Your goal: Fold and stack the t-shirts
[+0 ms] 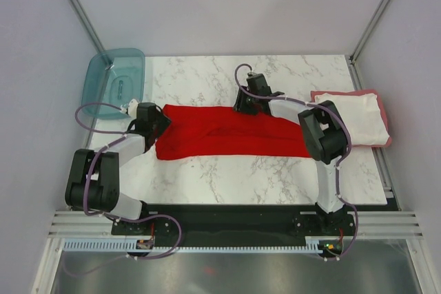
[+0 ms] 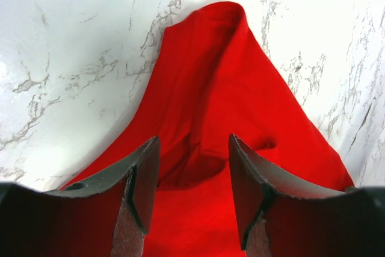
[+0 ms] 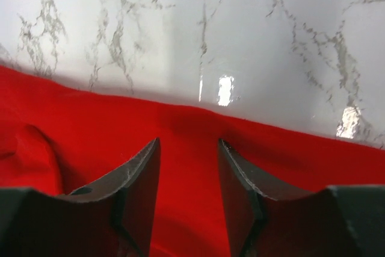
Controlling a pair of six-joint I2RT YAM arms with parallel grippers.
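Black left fingers (image 2: 147, 176) spread, over 1 bright red t-shirt (image 2: 210, 88); right fingers (image 3: 147, 176) spread too, at its far edge. It lies stretched across mid surface (image 1: 207, 170). 1 white t-shirt (image 1: 351, 118) folded atop 1 pinkish-red t-shirt (image 1: 344, 92), right side. 1 teal tub (image 1: 116, 74) far left

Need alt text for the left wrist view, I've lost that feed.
The left gripper stands open low over the bright red t-shirt, cloth showing in the gap between its dark fingers. Ahead the shirt narrows to a rounded tip on the white marble table.
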